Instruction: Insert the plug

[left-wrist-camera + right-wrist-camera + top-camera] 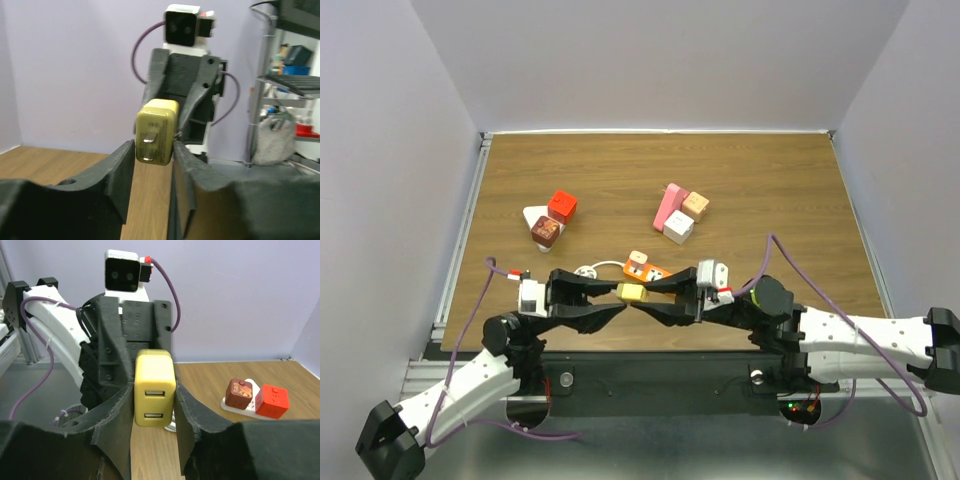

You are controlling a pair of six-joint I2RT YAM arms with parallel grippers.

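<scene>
A yellow plug, a USB charger cube, hangs above the near part of the table between both grippers. My left gripper holds it at the fingertips. In the left wrist view its two metal prongs face that camera. My right gripper clasps the same plug from the other side. In the right wrist view the plug sits between the fingers with its two USB ports showing. An orange power strip with a white cable lies on the table just behind the grippers.
A white triangular strip carrying a red cube and a dark red cube sits at the left; it also shows in the right wrist view. A pink, white and tan cluster of adapters lies at the centre right.
</scene>
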